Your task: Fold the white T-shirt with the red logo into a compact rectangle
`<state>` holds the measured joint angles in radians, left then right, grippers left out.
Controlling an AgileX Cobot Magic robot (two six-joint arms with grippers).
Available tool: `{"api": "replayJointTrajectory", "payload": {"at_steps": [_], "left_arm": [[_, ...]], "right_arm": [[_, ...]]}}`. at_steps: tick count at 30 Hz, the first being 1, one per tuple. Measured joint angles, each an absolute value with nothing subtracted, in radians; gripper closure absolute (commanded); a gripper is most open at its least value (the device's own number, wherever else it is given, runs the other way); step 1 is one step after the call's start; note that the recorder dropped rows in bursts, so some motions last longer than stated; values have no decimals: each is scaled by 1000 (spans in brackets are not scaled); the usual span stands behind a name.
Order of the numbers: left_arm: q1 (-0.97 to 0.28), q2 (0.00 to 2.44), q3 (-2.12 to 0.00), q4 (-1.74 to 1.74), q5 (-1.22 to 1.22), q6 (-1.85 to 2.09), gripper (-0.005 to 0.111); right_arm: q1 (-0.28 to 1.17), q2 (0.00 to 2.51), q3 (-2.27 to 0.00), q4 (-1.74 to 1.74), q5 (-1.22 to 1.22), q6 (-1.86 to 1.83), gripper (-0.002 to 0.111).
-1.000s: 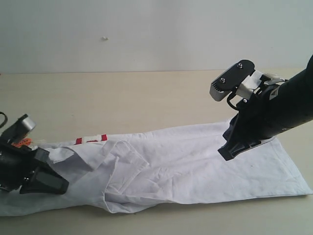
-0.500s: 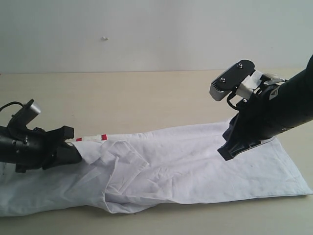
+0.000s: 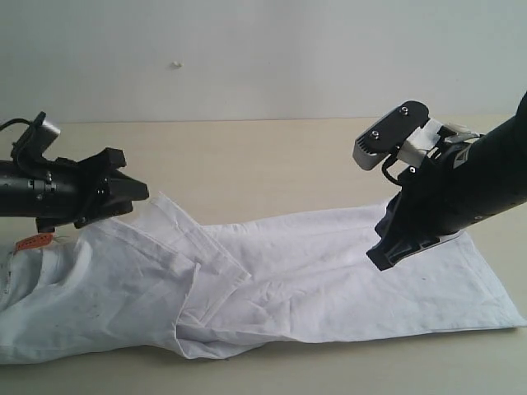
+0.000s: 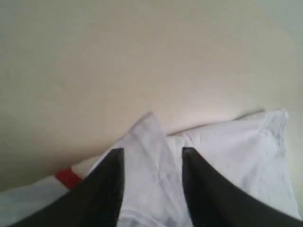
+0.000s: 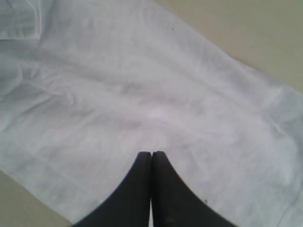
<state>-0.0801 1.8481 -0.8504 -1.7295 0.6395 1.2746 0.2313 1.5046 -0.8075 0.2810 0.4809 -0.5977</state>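
Nearest: the white T-shirt (image 3: 329, 280), lying long across the worktop (image 3: 247, 156). Stretches from below the left fingers (image 3: 138, 192) to beneath and past the right fingers (image 5: 151, 157). Rumpled fold ridge (image 3: 198, 288) roughly midway between the two sets of fingers.

Changed over the last second:
- left fingers no longer low and closed at the neck end; now lifted off the cloth, held level, and parted.
- cloth flap (image 3: 169, 220) opened outward, its corner now just ahead of the left fingertips.
- no sign now of the red logo (image 4: 69, 177) in the exterior view; only a red sliver beside one left finger in the wrist view.
- small orange tag (image 3: 33, 243) exposed just below the left fingers.

Judging from this: looks like a release after a drag or flip of the neck end. Shirt narrowed to a long strip, not yet a compact rectangle; end-to-end folds probably yet to do.

Left fingers: moderately spread, white cloth visible through the gap, nothing pinched as far as can be told.

Right fingers: pressed tight together, pinching nothing, pointing down over the hem end. Contact with the cloth impossible to tell.

Farthest: bare worktop beyond both sets of fingers, then a pale wall (image 3: 247, 49).
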Motion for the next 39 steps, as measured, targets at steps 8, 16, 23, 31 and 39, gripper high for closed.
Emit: {"api": "replayJointTrajectory", "payload": {"at_steps": [8, 16, 23, 31, 39], "left_arm": [[81, 1804, -878, -1348, 640, 1138, 48], [318, 1758, -878, -983, 716, 771, 21], [339, 1757, -880, -722, 778, 598, 21], [339, 1757, -880, -548, 746, 530, 21], [339, 1839, -882, -589, 745, 538, 21]], "right_arm": [[231, 1505, -808, 281, 506, -598, 108], [231, 1505, -808, 281, 506, -596, 108], [231, 1505, -808, 287, 506, -596, 108], [231, 1505, -808, 306, 508, -596, 108], [231, 1505, -808, 310, 508, -596, 108]]}}
